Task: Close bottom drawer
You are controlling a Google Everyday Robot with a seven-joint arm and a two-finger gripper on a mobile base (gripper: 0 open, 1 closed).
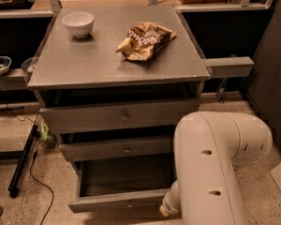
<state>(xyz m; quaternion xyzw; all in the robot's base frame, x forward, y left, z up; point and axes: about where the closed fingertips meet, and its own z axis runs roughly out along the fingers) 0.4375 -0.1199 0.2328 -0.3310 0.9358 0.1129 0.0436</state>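
We see the bottom drawer (112,201) pulled open, its shallow grey front facing us and its long axis running left-right. The gripper (168,206) is at its right front corner; we cannot tell its state.

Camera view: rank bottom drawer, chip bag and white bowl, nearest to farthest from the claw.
Claw: low, bottom right of view.
1. Bottom drawer, right beside it.
2. Chip bag, tabletop right.
3. White bowl, tabletop far left.

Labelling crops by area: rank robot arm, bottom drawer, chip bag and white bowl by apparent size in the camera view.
1. robot arm, nearest the camera, so inflated
2. bottom drawer
3. chip bag
4. white bowl
Gripper: out of view, past the arm's lower end.
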